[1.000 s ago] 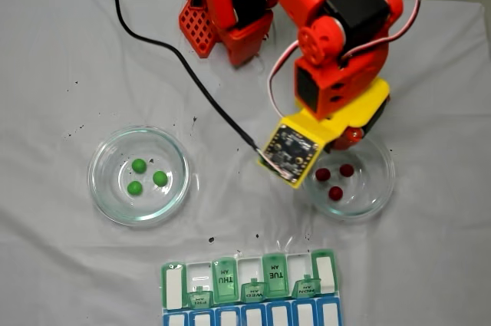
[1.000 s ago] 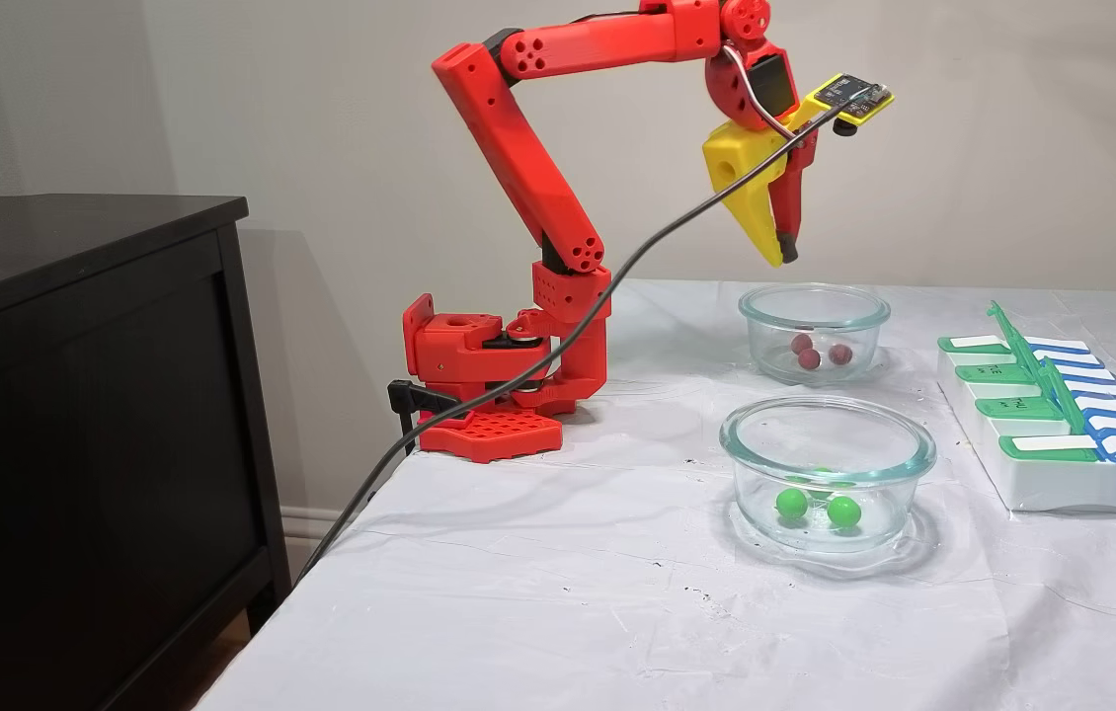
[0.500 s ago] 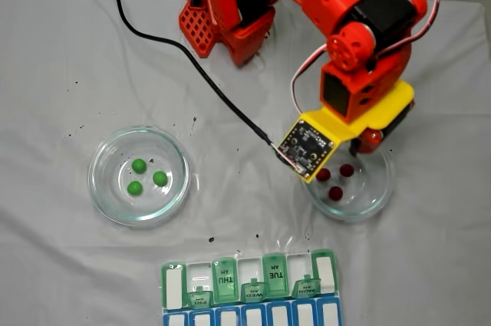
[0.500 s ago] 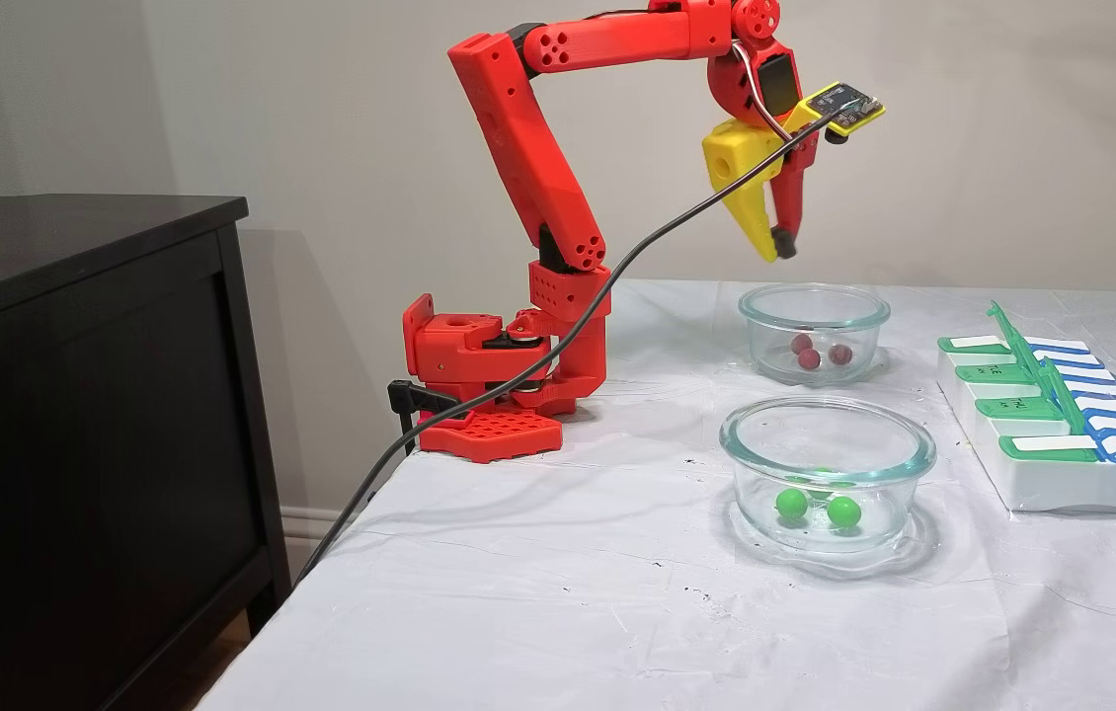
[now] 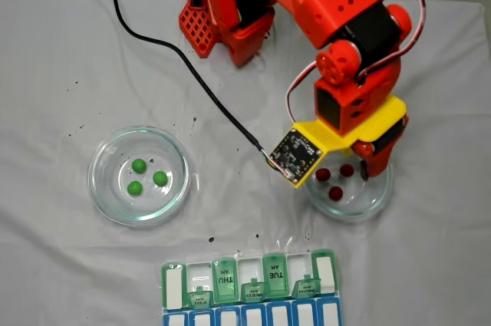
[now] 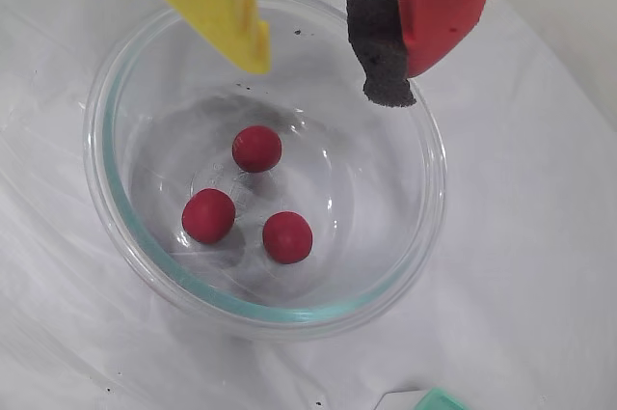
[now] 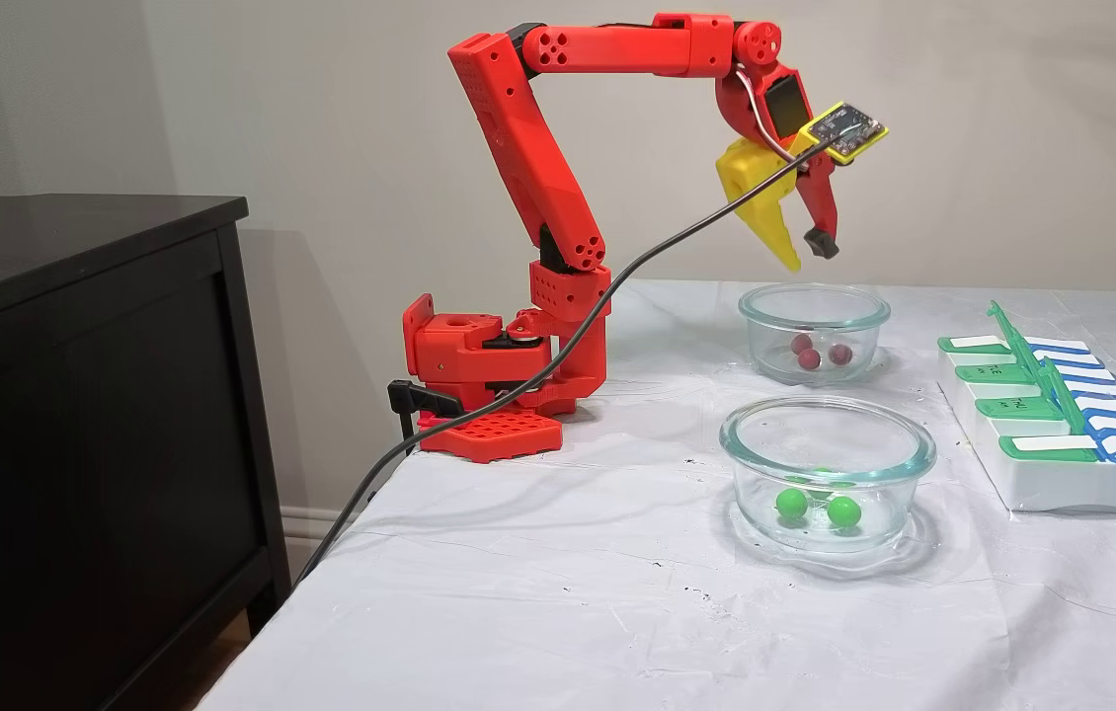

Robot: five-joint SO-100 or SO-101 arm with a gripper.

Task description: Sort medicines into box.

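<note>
Gripper (image 6: 323, 58) open, empty, hovering above glass dish (image 6: 424, 198). Three red balls (image 6: 257, 149) lie directly below the tips, apart from them. Pill organiser (image 7: 1062, 434) well off to side.

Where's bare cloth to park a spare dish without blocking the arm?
Widest free patch in a fixed view: cloth left of the green-ball dish, beyond the cable. Also open between that dish and the red-ball dish. Crowded: around the gripper, and the strip before the pill organiser.

Three red balls (image 6: 257, 149), three green balls (image 5: 139, 166), two glass dishes (image 5: 103, 192), one pill organiser (image 5: 175, 288).
</note>
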